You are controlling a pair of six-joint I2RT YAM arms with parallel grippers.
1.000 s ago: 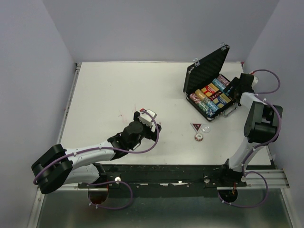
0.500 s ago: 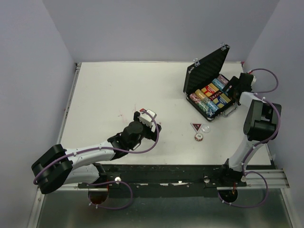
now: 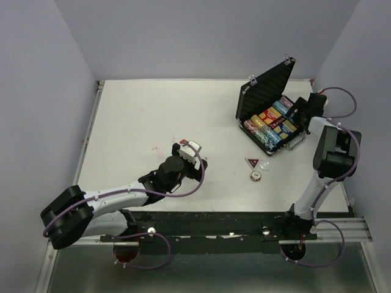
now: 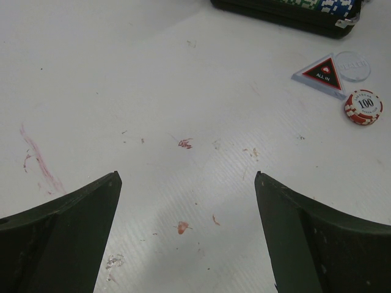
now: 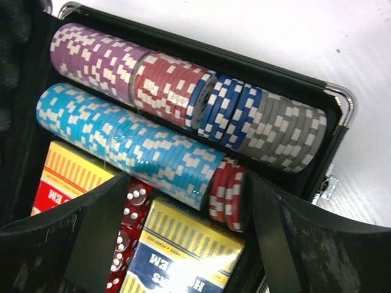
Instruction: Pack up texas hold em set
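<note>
Top view first: the black ribbed case (image 3: 269, 122) sits open toward the far right of the table (image 3: 140, 110). Its lid (image 3: 264, 88) stands up along its left side, and chips and cards fill the bottom half. Just off the case's near side, the dark triangular marker (image 3: 251, 162) and the clear disc (image 3: 264, 164) lie side by side, with a small stack of red-and-white chips (image 3: 256, 176) a bit nearer than those two. The right gripper (image 3: 299, 114) hangs at the case's right edge, and the left gripper (image 3: 187, 152) is well off to the case's left. Left wrist view: the claw is spread wide with nothing in it, just stained table between the fingers (image 4: 91, 207). The marker reads ALL IN, the disc is right up against it, the top chip says 100, and the case's front edge is just past them. Right wrist view: these fingers (image 5: 275, 232) are wide apart too, hovering over the inside of the case and not clamped on anything. Along the case's wall runs a chip row (image 5: 183, 91) of purple, red, blue and grey. Beside it is a light blue row (image 5: 122, 140) ending in a few reds. Next come two yellow-striped card decks (image 5: 177, 250), one red and one blue, with red dice (image 5: 125, 232) between them.
</note>
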